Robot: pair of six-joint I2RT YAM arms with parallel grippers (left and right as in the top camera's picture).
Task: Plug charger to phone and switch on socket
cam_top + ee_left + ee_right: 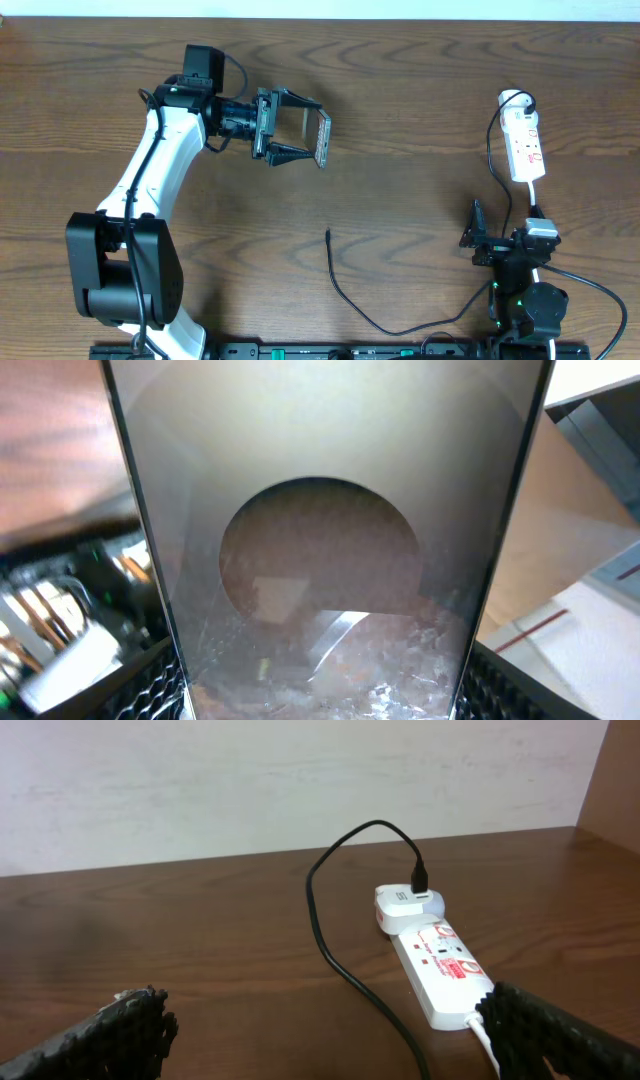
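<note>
Lettering on the phone (322,140) cannot be read from overhead. We see it only edge-on, a thin dark slab clamped between the fingertips of the left gripper (312,130), left of centre and toward the far side of the table (420,60). The charger (333,272) lies in open wood near the middle. Its connector tip (328,234) points far and its tail runs off toward the near right. The socket (526,148) sits far right, well apart from the phone. The right gripper (503,234) is near it, partly hidden under its own wrist, so we cannot judge its jaws there.

From the left wrist, the phone (330,510) fills almost the whole view as a glossy grey face with a dark round reflection and scuffed glare low down. Only the mesh pads (150,690) show at the bottom corners, pressed against its edges.

From the right wrist, both fingers (130,1030) are cut off at the lower corners, set wide apart with nothing between them. The socket (440,965) is white with small red marks and lies right of centre. A white adapter (398,905) sits at its far end, and its near end is just left of the right finger. Bare table stretches left, with the far edge meeting a pale wall (250,780).
</note>
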